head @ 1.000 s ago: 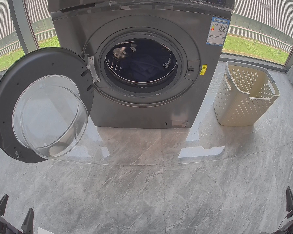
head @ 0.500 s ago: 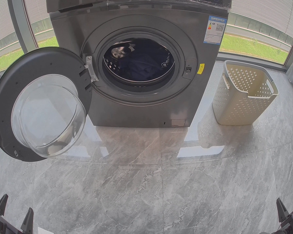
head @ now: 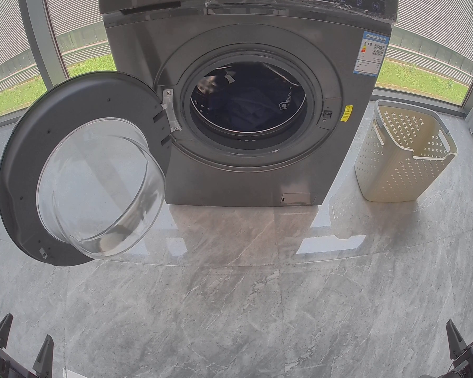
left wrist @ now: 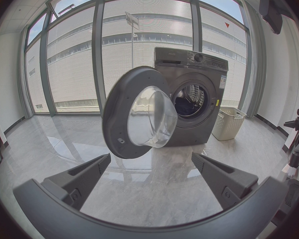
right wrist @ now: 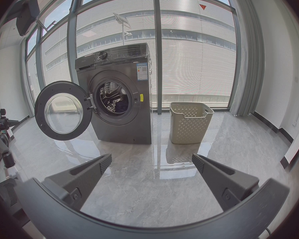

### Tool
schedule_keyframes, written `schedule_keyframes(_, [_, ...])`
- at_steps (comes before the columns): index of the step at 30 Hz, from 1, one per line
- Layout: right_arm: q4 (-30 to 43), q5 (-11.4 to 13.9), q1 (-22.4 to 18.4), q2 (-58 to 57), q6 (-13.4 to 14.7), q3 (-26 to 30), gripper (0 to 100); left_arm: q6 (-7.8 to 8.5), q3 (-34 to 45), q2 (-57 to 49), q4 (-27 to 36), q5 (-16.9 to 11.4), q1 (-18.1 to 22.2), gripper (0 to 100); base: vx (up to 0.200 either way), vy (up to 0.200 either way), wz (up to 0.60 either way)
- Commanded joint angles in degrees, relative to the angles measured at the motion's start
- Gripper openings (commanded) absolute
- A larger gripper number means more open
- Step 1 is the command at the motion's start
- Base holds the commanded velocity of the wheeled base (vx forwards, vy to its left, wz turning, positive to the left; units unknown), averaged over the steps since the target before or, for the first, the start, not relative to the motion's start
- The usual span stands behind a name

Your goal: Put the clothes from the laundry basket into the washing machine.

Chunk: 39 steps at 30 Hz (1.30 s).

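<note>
A grey washing machine (head: 247, 27) stands ahead with its round door (head: 84, 169) swung wide to the left. Dark blue clothes (head: 247, 106) lie inside the drum. To the machine's right, a cream laundry basket (head: 404, 158) sits on the floor; no clothes show inside it. My left gripper (head: 23, 337) is low at the near left, open and holding nothing. My right gripper (head: 468, 324) is low at the near right, also open and holding nothing. Both are far from the machine (left wrist: 192, 97) (right wrist: 116, 93) and the basket (left wrist: 228, 123) (right wrist: 189, 121).
Glossy grey marble floor (head: 247, 300) stretches between me and the machine. Tall windows (head: 436, 38) stand behind the machine and basket. The open door juts out over the floor at the left.
The whole head view has shifted, so the machine and basket now sit further right in the picture: the camera moved. The right gripper's fingertips came further into view at the corner.
</note>
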Motion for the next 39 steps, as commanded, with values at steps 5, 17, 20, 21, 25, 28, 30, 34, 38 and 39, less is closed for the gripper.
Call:
schedule_keyframes(5, [0.1, 0.0, 0.0, -0.7, -0.1, 0.6, 100, -0.15, 1.0, -0.7, 0.0, 0.0, 0.0, 100, 0.000, 0.160, 0.00])
schedule_keyframes(17, [0.0, 0.1, 0.0, -0.7, -0.1, 0.6, 100, -0.51, 1.0, -0.7, 0.0, 0.0, 0.0, 100, 0.000, 0.183, 0.00])
schedule_keyframes(20, [0.1, 0.1, 0.0, -0.7, -0.1, 0.6, 100, -0.42, 1.0, -0.7, 0.0, 0.0, 0.0, 100, 0.000, 0.000, 0.00])
schedule_keyframes(21, [0.0, 0.1, 0.0, -0.7, -0.1, 0.6, 100, -0.42, 1.0, -0.7, 0.0, 0.0, 0.0, 100, 0.000, 0.000, 0.00])
schedule_keyframes(25, [0.1, 0.0, 0.0, -0.7, 0.0, 0.6, 100, -0.42, 1.0, -0.7, 0.0, 0.0, 0.0, 100, 0.000, 0.000, 0.00])
schedule_keyframes(28, [0.1, 0.1, 0.0, -0.7, 0.0, 0.6, 100, -0.24, 1.0, -0.7, 0.0, -0.1, 0.0, 100, 0.000, 0.000, 0.00])
schedule_keyframes(30, [0.1, 0.0, 0.0, -0.7, 0.0, 0.6, 100, -0.24, 1.0, -0.7, 0.0, -0.1, 0.0, 100, 0.000, 0.000, 0.00])
schedule_keyframes(34, [0.1, 0.0, -0.1, -0.7, 0.3, 0.6, 100, -0.24, 1.0, -0.7, 0.0, -0.1, 0.0, 100, 0.000, 0.000, 0.00])
schedule_keyframes(38, [0.1, 0.0, -0.1, -0.7, 0.4, 0.6, 100, -0.15, 1.0, -0.7, 0.0, -0.1, 0.0, 100, 0.000, 0.000, 0.30])
schedule_keyframes(39, [0.1, 0.0, -0.1, -0.7, 0.4, 0.5, 100, -0.24, 1.0, -0.7, 0.0, -0.1, 0.0, 100, 0.000, 0.000, 0.60])
